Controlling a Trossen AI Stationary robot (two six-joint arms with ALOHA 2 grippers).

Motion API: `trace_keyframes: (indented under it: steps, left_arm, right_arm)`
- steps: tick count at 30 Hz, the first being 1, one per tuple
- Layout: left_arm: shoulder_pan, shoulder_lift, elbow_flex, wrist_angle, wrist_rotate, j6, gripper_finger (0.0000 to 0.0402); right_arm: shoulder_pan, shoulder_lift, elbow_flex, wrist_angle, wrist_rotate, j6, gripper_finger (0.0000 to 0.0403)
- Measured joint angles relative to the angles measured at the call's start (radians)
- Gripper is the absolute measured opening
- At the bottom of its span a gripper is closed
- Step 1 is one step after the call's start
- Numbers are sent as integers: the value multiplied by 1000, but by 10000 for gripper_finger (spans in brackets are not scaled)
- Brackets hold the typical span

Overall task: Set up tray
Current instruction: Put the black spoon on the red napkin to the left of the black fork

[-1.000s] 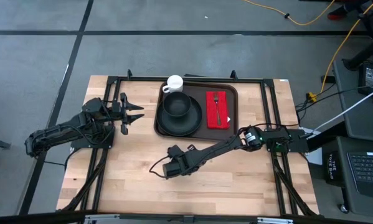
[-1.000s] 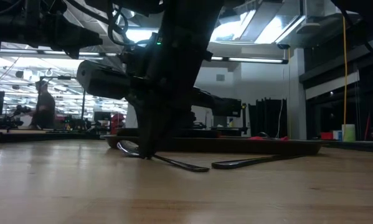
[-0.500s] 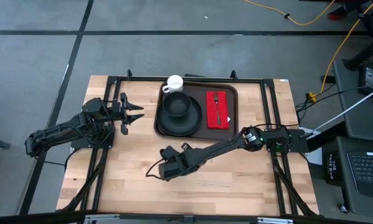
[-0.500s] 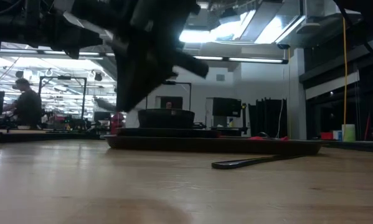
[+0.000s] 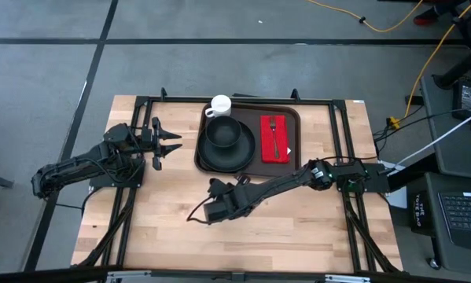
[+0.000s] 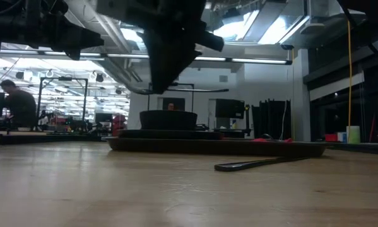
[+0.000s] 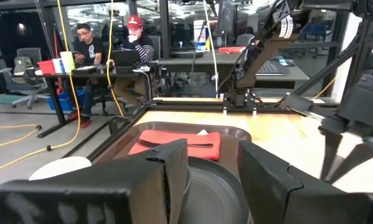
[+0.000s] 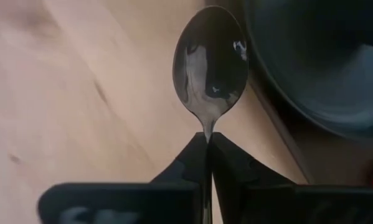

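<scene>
Tray: I see the tray (image 5: 251, 114) at the far middle of the surface (image 5: 172, 228). It is dark brown with a raised rim.
On the tray: a black plate (image 5: 247, 153) with a bowl (image 5: 222, 132) on it, a white cup (image 5: 220, 104) at the far corner, and a red napkin (image 5: 274, 149) with a fork (image 5: 274, 134) on top.
Right pincer: the right pincer (image 8: 206, 144) hangs over bare wood just in front of the tray, shut tight on the neck of a spoon (image 8: 211, 59).
Left pincer: the left pincer (image 5: 163, 142) waits beside the tray's left edge, fingers apart, holding nothing.
Loose item: a dark utensil (image 6: 258, 163) lies on the surface in front of the tray.
Handling: I judge the tray stiff, smooth and light when bare, but loaded now. I would grip its rim and slide it, not lift.
</scene>
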Motion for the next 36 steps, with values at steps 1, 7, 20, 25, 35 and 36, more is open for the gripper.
trace_keyframes:
  steps: [1, 7, 20, 25, 35, 36]
  left_arm:
    - [0, 0, 0, 0, 0, 0, 130]
    - [0, 0, 0, -5, 0, 0, 130]
    - [0, 0, 0, -6, 0, -5, 130]
    - [0, 0, 0, -6, 0, -5, 130]
    - [0, 0, 0, -7, 8, -5, 130]
    - [0, 0, 0, -6, 8, -5, 130]
  right_arm:
    - [0, 0, 0, -17, 1, 11, 22]
    - [15, 0, -1, -16, 62, 27, 17]
    - [46, 1, -1, 76, 78, 60, 20]
    - [48, 3, -1, 192, 83, -14, 16]
    - [48, 7, -50, 342, 70, -69, 22]
    - [48, 9, -54, 349, 51, -77, 22]
